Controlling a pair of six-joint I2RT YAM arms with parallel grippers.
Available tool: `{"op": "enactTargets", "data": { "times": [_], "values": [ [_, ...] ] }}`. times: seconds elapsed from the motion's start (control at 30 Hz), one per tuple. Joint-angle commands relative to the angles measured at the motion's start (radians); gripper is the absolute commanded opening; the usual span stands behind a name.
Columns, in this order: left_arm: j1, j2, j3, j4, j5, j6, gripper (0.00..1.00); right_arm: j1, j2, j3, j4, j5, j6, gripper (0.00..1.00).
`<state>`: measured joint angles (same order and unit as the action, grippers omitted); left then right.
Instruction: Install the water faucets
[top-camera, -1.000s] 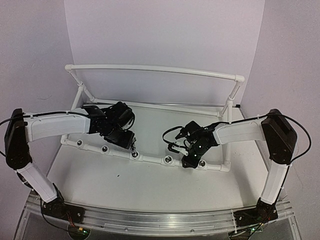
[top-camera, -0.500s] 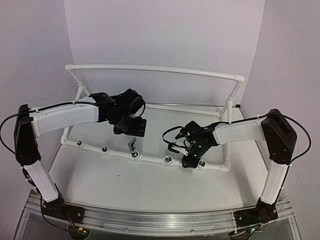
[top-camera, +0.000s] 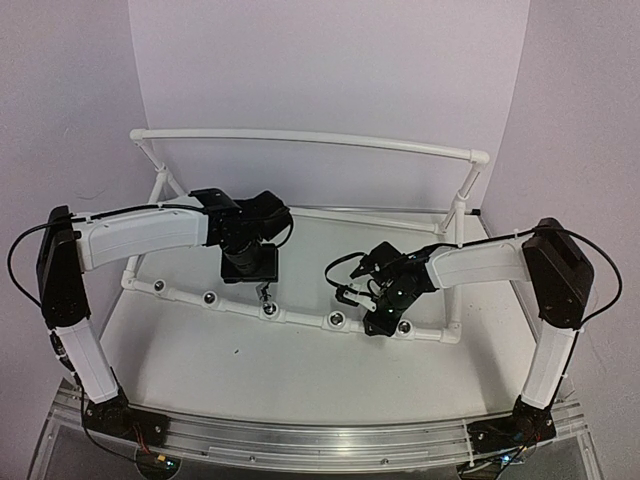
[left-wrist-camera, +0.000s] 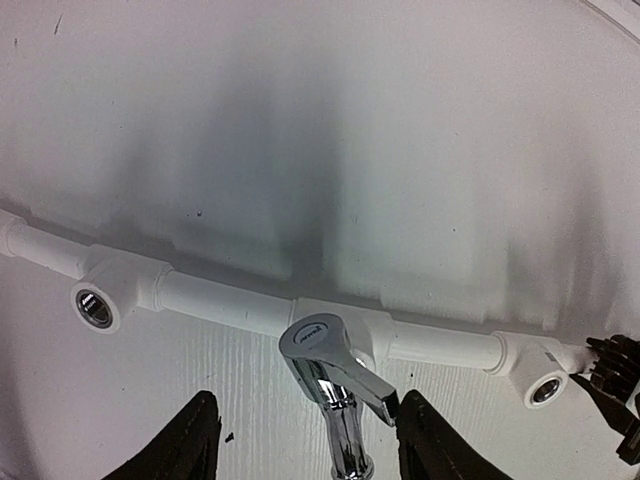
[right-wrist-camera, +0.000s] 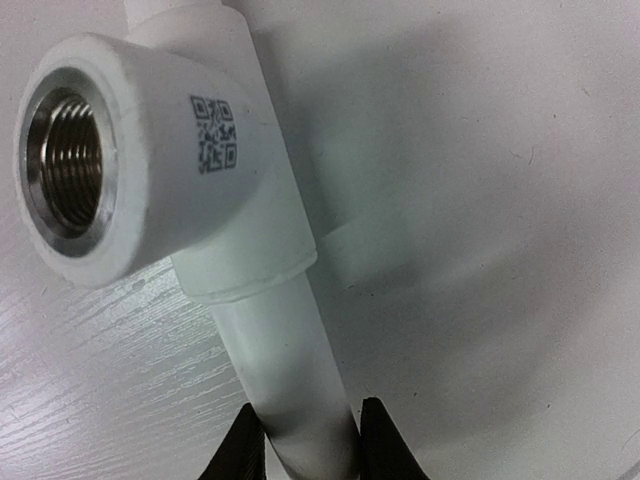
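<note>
Hovering with its jaws apart, the left gripper straddles the chrome faucet, one finger on each side and neither touching it, so it holds nothing. The faucet stands upright between those fingers with its flat handle uppermost. It seems to sit in the middle tee of the front pipe, though how deep its thread has gone cannot be told from these views. The step in hand looks like the seating of this faucet. The next move probably calls for closing squarely on its body, below the handle, and turning it without tipping it out of line with the thread. On either side along the same pipe, an open socket to the left and another socket to the right show bare metal thread with no faucet in them, so much of the task appears undone. Farther right, the right gripper is clamped on the white pipe just beside the end tee, apparently steadying the frame.
</note>
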<state>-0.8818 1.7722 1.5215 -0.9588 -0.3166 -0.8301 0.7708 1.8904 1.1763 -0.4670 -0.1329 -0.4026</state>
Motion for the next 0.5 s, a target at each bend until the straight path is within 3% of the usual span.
{"op": "enactTargets", "data": {
  "times": [0.0, 0.2, 0.47],
  "values": [
    [0.022, -0.054, -0.042, 0.010, -0.009, -0.037, 0.57, -0.015, 0.063, -0.032, -0.027, 0.064, 0.084, 0.27],
    [0.024, -0.088, -0.072, 0.074, 0.018, -0.025, 0.55, -0.015, 0.063, -0.033, -0.027, 0.063, 0.085, 0.27],
    [0.018, -0.180, -0.128, 0.174, 0.074, -0.011, 0.73, -0.015, 0.068, -0.031, -0.027, 0.061, 0.084, 0.27]
  ]
}}
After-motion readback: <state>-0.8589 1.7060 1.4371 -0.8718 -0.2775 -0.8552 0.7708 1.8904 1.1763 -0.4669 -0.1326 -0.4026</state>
